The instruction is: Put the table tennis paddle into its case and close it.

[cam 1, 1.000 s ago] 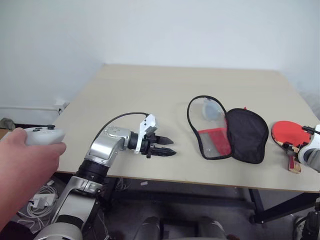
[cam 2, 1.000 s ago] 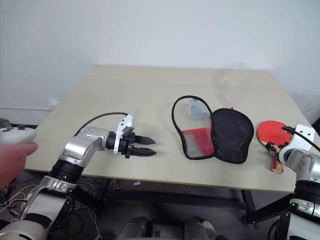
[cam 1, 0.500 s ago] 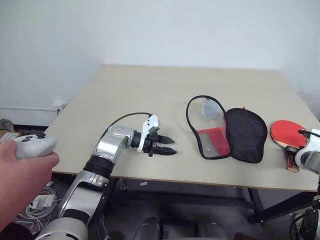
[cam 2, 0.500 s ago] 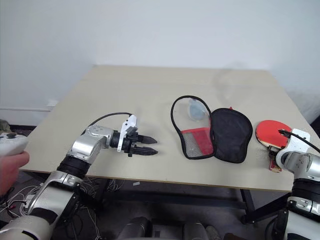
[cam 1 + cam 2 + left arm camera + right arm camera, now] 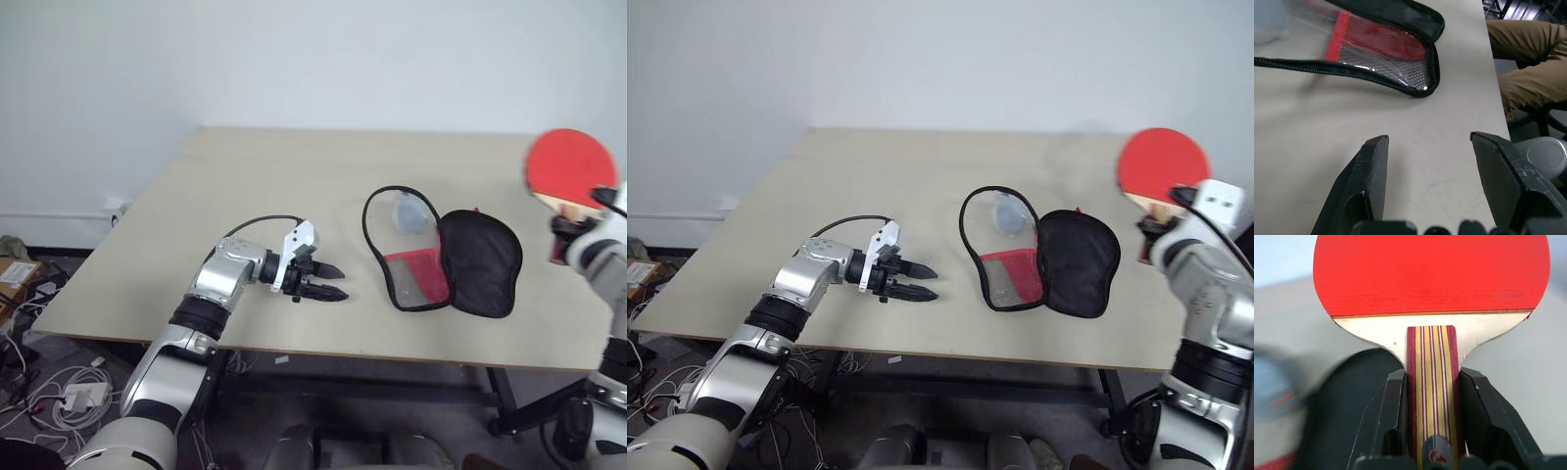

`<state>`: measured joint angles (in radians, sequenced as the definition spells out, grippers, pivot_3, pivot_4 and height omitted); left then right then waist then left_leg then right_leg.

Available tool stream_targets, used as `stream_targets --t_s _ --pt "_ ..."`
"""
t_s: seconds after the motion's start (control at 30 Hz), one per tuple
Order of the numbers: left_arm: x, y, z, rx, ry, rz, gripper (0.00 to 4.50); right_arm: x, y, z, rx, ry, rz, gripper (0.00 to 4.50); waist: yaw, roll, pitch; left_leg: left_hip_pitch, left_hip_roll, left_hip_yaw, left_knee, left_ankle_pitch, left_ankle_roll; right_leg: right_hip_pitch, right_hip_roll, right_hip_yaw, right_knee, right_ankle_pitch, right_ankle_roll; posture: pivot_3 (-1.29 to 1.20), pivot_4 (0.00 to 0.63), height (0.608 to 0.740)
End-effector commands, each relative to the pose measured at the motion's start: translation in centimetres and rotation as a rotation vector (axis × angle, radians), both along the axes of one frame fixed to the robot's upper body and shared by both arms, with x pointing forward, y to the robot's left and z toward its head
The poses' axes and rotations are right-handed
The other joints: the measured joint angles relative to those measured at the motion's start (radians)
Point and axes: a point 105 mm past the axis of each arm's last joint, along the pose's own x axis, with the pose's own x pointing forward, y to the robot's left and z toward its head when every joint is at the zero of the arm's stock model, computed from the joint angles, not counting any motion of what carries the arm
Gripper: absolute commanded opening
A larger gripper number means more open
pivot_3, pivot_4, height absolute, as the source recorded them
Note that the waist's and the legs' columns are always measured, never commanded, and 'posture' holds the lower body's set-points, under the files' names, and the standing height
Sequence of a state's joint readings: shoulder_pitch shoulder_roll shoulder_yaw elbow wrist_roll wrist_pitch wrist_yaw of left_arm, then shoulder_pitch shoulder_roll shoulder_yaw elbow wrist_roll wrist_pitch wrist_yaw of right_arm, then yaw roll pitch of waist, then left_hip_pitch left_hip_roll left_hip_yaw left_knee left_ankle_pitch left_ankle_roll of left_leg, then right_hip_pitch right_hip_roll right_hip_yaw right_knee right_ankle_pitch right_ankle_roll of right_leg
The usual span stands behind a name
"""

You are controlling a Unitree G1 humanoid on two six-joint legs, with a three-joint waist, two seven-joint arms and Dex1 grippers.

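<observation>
The table tennis paddle [image 5: 568,168] is in the air above the table's right side, red face up and handle down. My right gripper [image 5: 1431,382] is shut on its striped wooden handle [image 5: 1431,362]. The case [image 5: 446,257] lies open on the table, its red and mesh half on the left and its dark lined half [image 5: 1080,257] on the right, below and left of the paddle. Over the table's front part, left of the case, my left gripper [image 5: 331,282] hovers open with nothing between its fingers and points at the case's zip edge [image 5: 1400,85].
A small grey-white lump [image 5: 409,213] lies in the case's far end. The beige table [image 5: 294,176] has bare room to the left and behind. Cables [image 5: 59,392] lie on the floor at left. A person's leg [image 5: 1528,63] in brown trousers shows past the table edge.
My right gripper has shut on the paddle's handle and lifted it off the table, up and slightly left. A person's hand with a controller at the left has gone. The left gripper stayed still.
</observation>
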<state>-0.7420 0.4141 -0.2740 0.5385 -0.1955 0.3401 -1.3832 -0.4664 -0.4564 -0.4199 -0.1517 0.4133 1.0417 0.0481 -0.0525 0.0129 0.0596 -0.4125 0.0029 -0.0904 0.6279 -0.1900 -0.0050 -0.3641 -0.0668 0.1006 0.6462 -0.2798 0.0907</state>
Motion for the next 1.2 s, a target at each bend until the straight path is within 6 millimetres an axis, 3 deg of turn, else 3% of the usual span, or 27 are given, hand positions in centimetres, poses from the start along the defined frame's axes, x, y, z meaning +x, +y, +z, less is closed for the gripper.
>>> stream_targets --t_s 0.03,0.17,0.33,0.7,1.03,1.2 --pt "0.4 -0.3 1.4 -0.006 -0.043 -0.008 2.79 0.4 2.3 0.8 -0.107 -0.046 0.041 1.14 0.004 0.0 0.0 0.0 0.0 0.0 0.0 0.0 0.0 0.0 0.0 0.0 0.0 0.0 0.0 0.0 0.0 0.74" --pt "0.2 0.4 0.9 0.029 -0.057 -0.004 2.79 1.0 3.6 -0.3 -0.068 -0.054 0.014 1.14 0.009 0.0 0.0 -0.005 -0.003 -0.001 0.001 0.0 0.0 -0.003 -0.002 0.0 0.0 0.001 -0.001 0.0 0.0 0.74" --pt "0.2 0.3 1.2 0.018 -0.039 0.0 2.79 0.7 3.2 -1.8 -0.047 -0.022 -0.017 1.14 0.005 0.0 0.0 -0.007 -0.002 -0.001 0.001 0.001 0.0 -0.006 -0.002 0.0 0.002 0.003 -0.004 0.0 0.0 0.74" --pt "0.4 -0.5 1.2 0.024 -0.032 -0.015 2.79 -1.8 3.7 -6.8 -0.002 0.115 -0.056 1.14 0.001 0.0 0.0 -0.006 -0.002 -0.001 0.001 0.002 0.0 -0.009 -0.001 0.0 0.01 0.0 -0.001 0.0 0.0 0.74" --pt "0.8 -0.9 1.9 0.015 -0.05 -0.022 2.79 -2.1 3.2 -7.9 -0.004 0.169 -0.092 1.14 0.001 -0.002 0.0 -0.005 -0.002 -0.001 0.001 0.002 0.0 -0.008 -0.001 0.0 0.01 0.0 0.0 0.0 0.0 0.74" --pt "0.6 -1.0 1.9 0.0 -0.042 -0.024 2.79 -2.2 4.0 -8.8 0.02 0.201 -0.078 1.14 0.001 -0.002 -0.001 -0.005 -0.002 -0.001 0.001 0.002 0.0 -0.008 -0.001 0.0 0.01 0.0 0.0 0.0 0.0 0.74"
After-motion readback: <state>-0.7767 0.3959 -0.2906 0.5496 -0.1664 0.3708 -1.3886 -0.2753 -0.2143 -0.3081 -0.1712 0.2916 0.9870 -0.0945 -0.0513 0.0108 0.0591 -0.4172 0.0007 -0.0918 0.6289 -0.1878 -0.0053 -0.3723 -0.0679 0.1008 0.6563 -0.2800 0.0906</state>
